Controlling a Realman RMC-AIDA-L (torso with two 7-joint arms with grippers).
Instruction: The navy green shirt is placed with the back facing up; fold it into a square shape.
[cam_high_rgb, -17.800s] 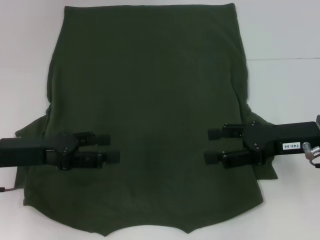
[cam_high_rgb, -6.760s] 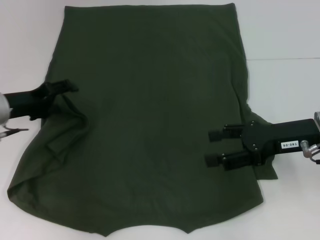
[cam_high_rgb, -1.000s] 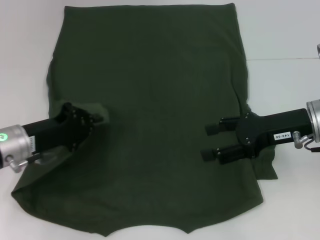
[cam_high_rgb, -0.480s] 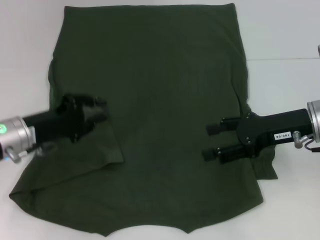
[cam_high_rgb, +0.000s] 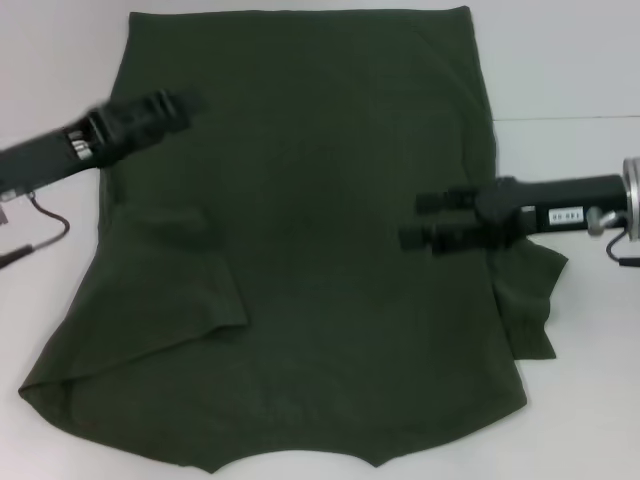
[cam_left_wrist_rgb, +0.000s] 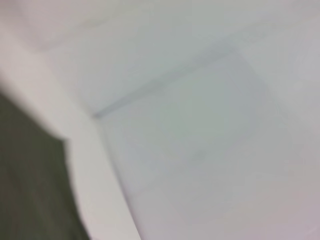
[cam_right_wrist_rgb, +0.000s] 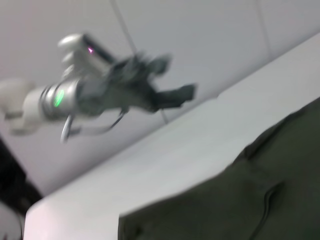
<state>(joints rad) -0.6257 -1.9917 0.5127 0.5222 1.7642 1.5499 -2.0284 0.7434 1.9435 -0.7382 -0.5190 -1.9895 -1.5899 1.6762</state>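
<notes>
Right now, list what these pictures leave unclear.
- Head view: the navy green shirt is cut off at the bottom edge, so its collar is unseen.
- Head view: the left gripper is motion-blurred.
- Left wrist view: blurred throughout.
- Head view: the right gripper covers cloth beneath.

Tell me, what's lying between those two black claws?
In the head view, only the flat back of the green shirt lies between the left gripper and the right gripper; nothing else sits on that stretch.
</notes>
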